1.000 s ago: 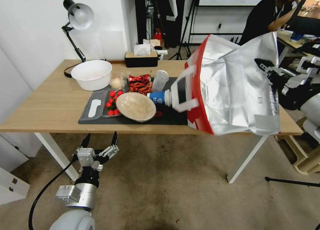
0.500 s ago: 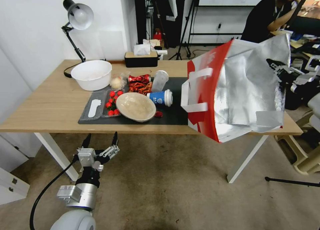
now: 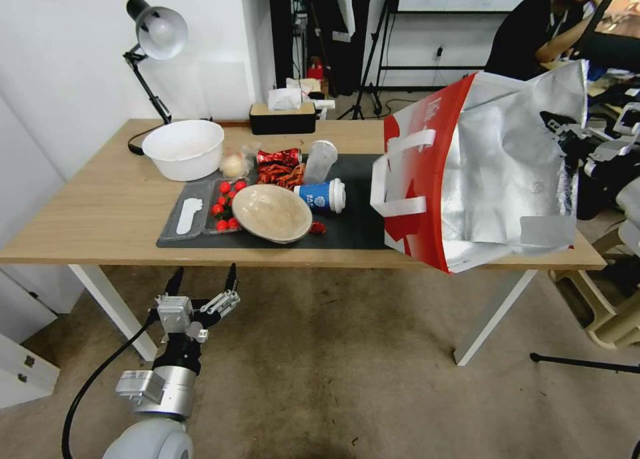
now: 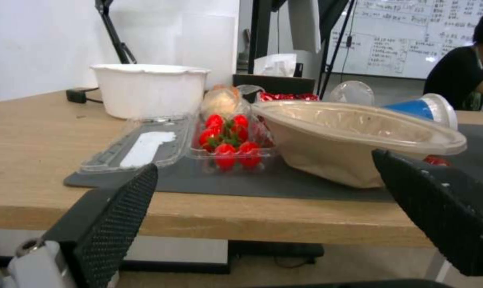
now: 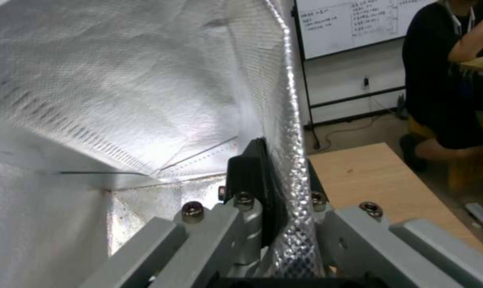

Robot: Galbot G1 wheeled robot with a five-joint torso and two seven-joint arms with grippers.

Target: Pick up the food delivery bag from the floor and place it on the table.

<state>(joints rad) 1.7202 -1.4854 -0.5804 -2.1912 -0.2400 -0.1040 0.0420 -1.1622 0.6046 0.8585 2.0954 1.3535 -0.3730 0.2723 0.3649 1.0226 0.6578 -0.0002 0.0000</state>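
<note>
While tilted above table (image 3: 100,199), bag (image 3: 493,172) beside cup (image 3: 321,195)

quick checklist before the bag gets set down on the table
1. Grip: right gripper pinches the bag wall: ok.
2. Bag off the floor: ok.
3. Bag upright: tilted, mouth toward the robot: not ok.
4. Landing spot on the table right end: hidden behind the bag: cannot tell.
5. Clearance from the blue cup: apart: ok.
6. Left gripper open, low, before the table edge: ok.
</note>
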